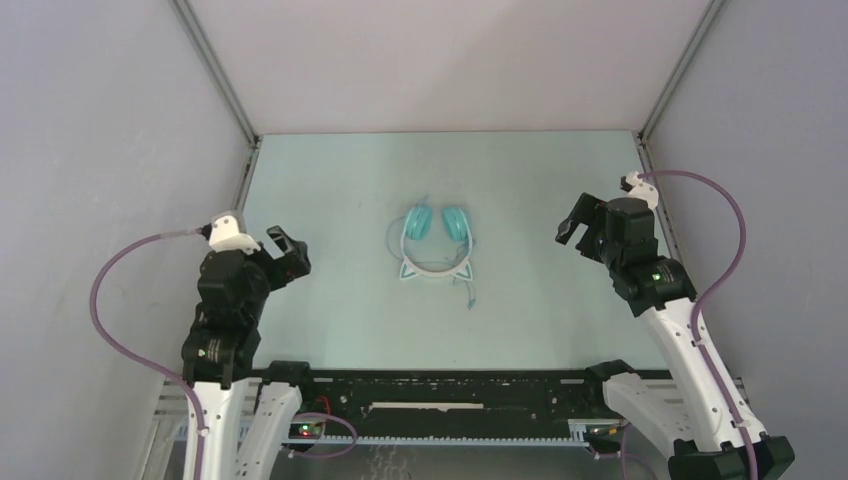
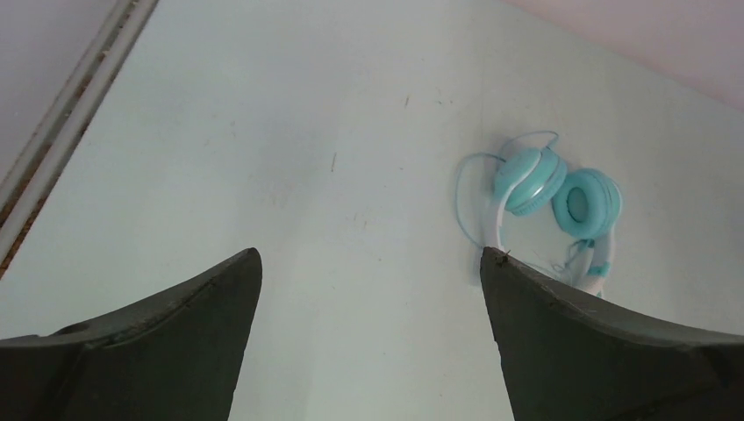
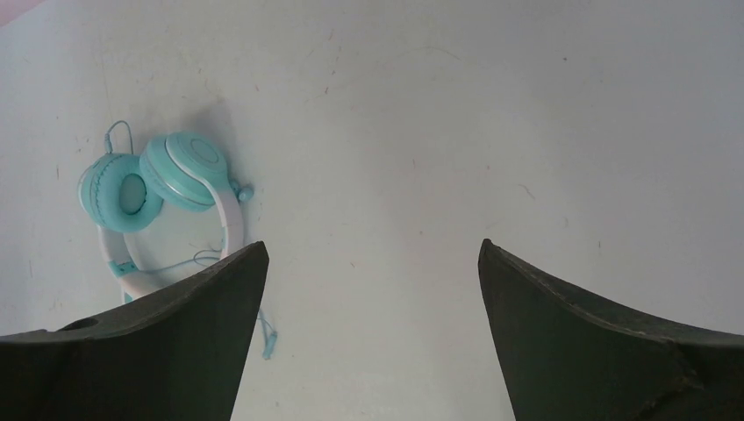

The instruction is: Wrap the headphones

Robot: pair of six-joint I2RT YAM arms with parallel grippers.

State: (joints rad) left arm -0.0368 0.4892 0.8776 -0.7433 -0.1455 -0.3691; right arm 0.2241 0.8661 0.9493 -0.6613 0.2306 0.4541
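In the overhead view the left gripper (image 1: 289,251) hangs over the pale green tabletop (image 1: 340,185) at about 9 o'clock from the headphones (image 1: 455,224), well apart from them. Its two dark fingers are spread wide and grasp nothing. The left wrist view agrees: the left gripper (image 2: 370,253) shows bare tabletop (image 2: 263,132) between its fingers, with the headphones (image 2: 529,180) lying toward 2 o'clock, partly hidden behind the right-hand finger.

The headphones lie flat near the middle of the tabletop. The two teal ear cups sit side by side, slightly apart, at the 12 o'clock end, and the white headband (image 1: 432,271) curves down toward 6 o'clock. The thin teal cable (image 1: 470,292) loops out at 9 o'clock from the cups and also trails from the band toward 5 o'clock.

The right gripper (image 1: 579,220) hovers at about 3 o'clock from the headphones, well apart, released and holding nothing. In the right wrist view the right gripper (image 3: 373,244) frames bare tabletop (image 3: 526,132), with the headphones (image 3: 180,168) at 10 o'clock and the cable (image 3: 265,338) just beside the left-hand finger.
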